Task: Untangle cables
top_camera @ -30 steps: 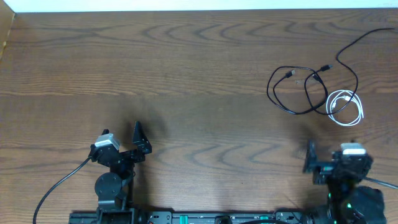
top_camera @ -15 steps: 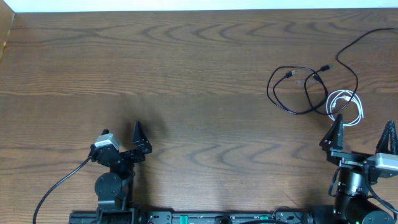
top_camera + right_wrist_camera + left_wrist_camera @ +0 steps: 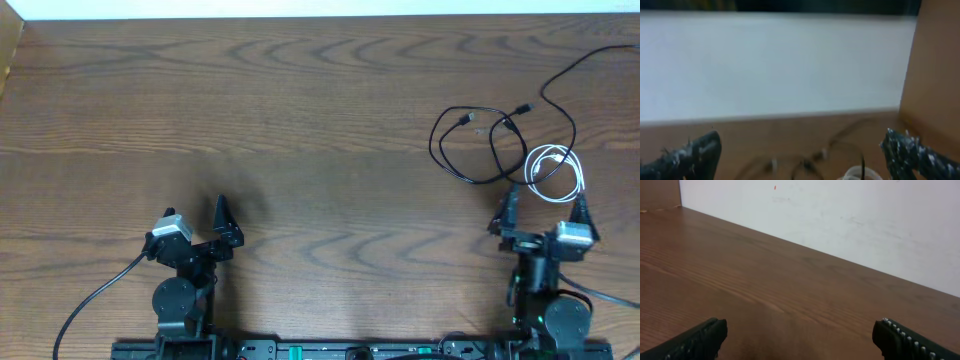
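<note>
The cables lie tangled at the table's right side. A black cable (image 3: pixel 478 148) forms loops, and a second black cable (image 3: pixel 575 68) runs off toward the right edge. The white cable (image 3: pixel 556 172) is coiled just below them, overlapping the black loop. My right gripper (image 3: pixel 543 212) stands open just short of the white coil, nothing between its fingers. In the blurred right wrist view the black cable (image 3: pixel 815 157) and the white cable (image 3: pixel 857 174) show low between the fingers of the open right gripper (image 3: pixel 802 162). My left gripper (image 3: pixel 800 342) is open over bare wood, far left of the cables (image 3: pixel 195 218).
A white wall (image 3: pixel 840 210) rises behind the table's far edge. A wooden side panel (image 3: pixel 935 65) stands at the right. A thick black arm wire (image 3: pixel 95 295) trails from the left arm toward the front edge.
The right arm has swung round and its gripper now points at the cables, close to the white coil. Its jaws stay open. The left arm has not moved.
</note>
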You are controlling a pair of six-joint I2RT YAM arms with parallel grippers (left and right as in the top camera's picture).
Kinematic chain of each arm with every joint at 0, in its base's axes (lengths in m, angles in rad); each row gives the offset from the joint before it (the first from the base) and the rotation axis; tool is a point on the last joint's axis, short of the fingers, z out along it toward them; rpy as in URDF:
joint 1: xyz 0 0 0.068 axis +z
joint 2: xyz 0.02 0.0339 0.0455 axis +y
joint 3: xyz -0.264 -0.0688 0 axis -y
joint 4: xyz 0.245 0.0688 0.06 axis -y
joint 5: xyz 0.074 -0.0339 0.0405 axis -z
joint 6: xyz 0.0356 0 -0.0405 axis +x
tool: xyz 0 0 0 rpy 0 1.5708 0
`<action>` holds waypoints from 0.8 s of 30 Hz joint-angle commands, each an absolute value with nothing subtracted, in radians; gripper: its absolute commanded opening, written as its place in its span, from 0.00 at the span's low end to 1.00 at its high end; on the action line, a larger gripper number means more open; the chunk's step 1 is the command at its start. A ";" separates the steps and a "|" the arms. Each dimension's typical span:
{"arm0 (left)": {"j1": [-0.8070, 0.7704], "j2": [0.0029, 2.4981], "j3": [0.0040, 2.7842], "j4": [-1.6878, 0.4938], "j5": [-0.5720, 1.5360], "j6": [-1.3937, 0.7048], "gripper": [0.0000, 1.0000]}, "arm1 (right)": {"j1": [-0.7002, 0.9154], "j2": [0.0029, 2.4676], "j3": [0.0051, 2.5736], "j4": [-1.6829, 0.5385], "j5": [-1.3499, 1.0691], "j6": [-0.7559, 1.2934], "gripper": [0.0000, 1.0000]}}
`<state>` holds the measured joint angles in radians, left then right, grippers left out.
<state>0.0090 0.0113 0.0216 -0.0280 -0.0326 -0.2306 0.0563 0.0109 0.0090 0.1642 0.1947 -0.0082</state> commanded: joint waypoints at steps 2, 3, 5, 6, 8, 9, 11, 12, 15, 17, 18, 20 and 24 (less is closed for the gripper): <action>0.004 0.011 0.005 -0.068 -0.064 -0.214 0.99 | 0.052 0.005 0.005 0.081 0.196 -0.004 0.99; 0.004 0.011 0.005 -0.068 -0.064 -0.214 0.98 | 0.052 0.005 0.005 0.047 0.196 -0.004 0.99; 0.004 0.011 0.005 -0.068 -0.064 -0.214 0.98 | 0.052 0.005 0.005 -0.031 0.196 -0.004 0.99; 0.004 0.011 0.005 -0.068 -0.064 -0.214 0.99 | 0.052 0.005 0.006 -0.062 0.194 -0.004 0.99; 0.004 0.011 0.005 -0.068 -0.064 -0.214 0.99 | 0.052 0.005 0.005 -0.049 0.196 -0.004 0.99; 0.004 0.011 0.005 -0.068 -0.064 -0.214 0.98 | 0.052 0.005 0.005 -0.054 0.196 -0.004 0.99; 0.004 0.011 0.005 -0.068 -0.064 -0.214 0.99 | 0.052 0.005 0.005 -0.053 0.196 -0.004 0.99; 0.004 0.011 0.005 -0.068 -0.064 -0.214 0.99 | 0.052 0.005 0.005 -0.053 0.196 -0.004 0.99; 0.004 0.011 0.005 -0.068 -0.064 -0.214 0.99 | 0.052 0.005 0.005 -0.054 0.196 -0.004 0.99; 0.004 0.011 0.005 -0.068 -0.064 -0.214 0.98 | 0.052 0.005 0.005 -0.054 0.196 -0.004 0.99; 0.004 0.011 0.005 -0.068 -0.064 -0.214 0.99 | 0.052 0.005 0.005 -0.054 0.196 -0.004 0.99; 0.004 0.011 0.005 -0.068 -0.064 -0.214 0.98 | 0.052 0.005 0.005 -0.053 0.196 -0.004 0.99; 0.004 0.011 0.005 -0.068 -0.064 -0.214 0.99 | 0.052 0.005 0.005 -0.053 0.195 -0.004 0.99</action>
